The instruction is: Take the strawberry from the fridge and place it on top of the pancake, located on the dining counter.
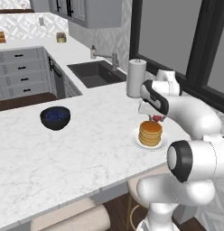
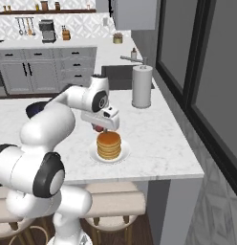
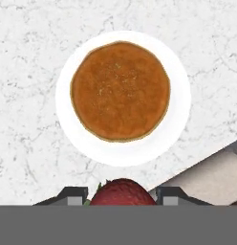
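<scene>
The pancake (image 1: 150, 132) (image 2: 109, 144) (image 3: 120, 91) is a golden-brown stack on a small white plate (image 3: 72, 139) near the dining counter's (image 1: 64, 153) front edge. My gripper (image 1: 156, 119) (image 2: 98, 128) (image 3: 121, 194) hovers just above the stack, slightly toward its edge, shut on the strawberry (image 1: 157, 119) (image 2: 97, 128) (image 3: 122, 191). The berry shows as a red lump between the two dark fingertips (image 3: 75, 195), with green leaves at its side. In the hand view the pancake's round top lies straight below.
A dark bowl of blueberries (image 1: 55, 117) sits on the counter to the left. A white paper-towel roll (image 1: 136, 78) (image 2: 142, 86) stands behind the plate, beside the sink (image 1: 95, 73). Dark windows (image 2: 206, 72) line the wall. Stools (image 1: 73, 219) stand under the counter edge.
</scene>
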